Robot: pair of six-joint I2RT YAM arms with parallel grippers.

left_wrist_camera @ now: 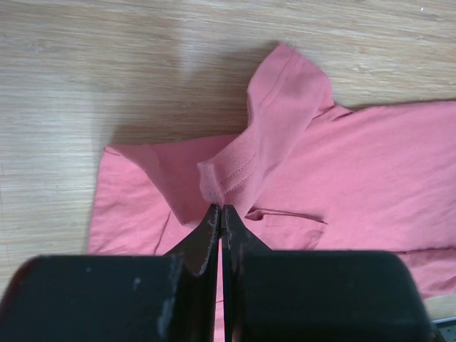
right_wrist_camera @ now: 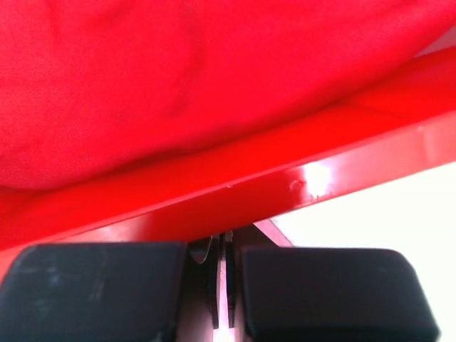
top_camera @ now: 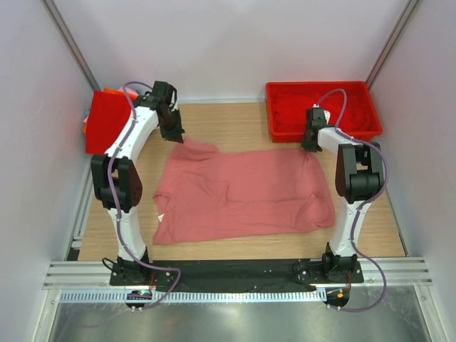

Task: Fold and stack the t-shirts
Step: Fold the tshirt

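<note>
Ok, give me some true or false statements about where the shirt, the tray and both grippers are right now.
1. The salmon-pink t-shirt lies spread on the table. True.
2. The left gripper is open. False: it is shut on the t-shirt's sleeve hem.
3. The red tray holds red cloth. True.
4. The right gripper is at the t-shirt's near edge. False: it is at the far right corner, beside the tray.
</note>
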